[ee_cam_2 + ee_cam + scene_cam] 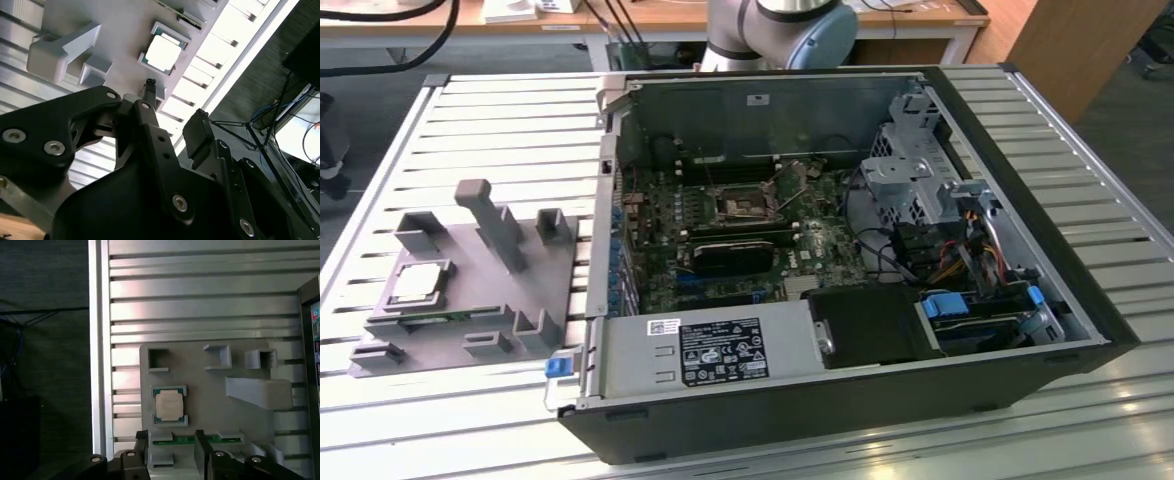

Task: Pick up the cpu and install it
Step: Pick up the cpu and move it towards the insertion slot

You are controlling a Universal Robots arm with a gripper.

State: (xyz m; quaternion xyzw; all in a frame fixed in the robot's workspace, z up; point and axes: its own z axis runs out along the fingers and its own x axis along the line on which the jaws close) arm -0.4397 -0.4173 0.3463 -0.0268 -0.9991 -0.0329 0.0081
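Observation:
The cpu (420, 282) is a small silver-topped square lying flat in a framed pocket of the grey fixture tray (487, 300), at the exterior view's left on the slatted table. In both wrist views the cpu (169, 405) (163, 52) lies well beyond my fingertips, apart from them. My gripper (171, 442) (172, 107) hangs above the tray (215, 405) and is open, with nothing between its black fingers (141, 446).
An open computer case (1067, 290) fills the middle and the exterior view's right, with the motherboard socket (743, 207), a black block (727, 255) and a power supply (720, 350) inside. A green strip (185, 439) sits in the tray. A tall grey post rises from it.

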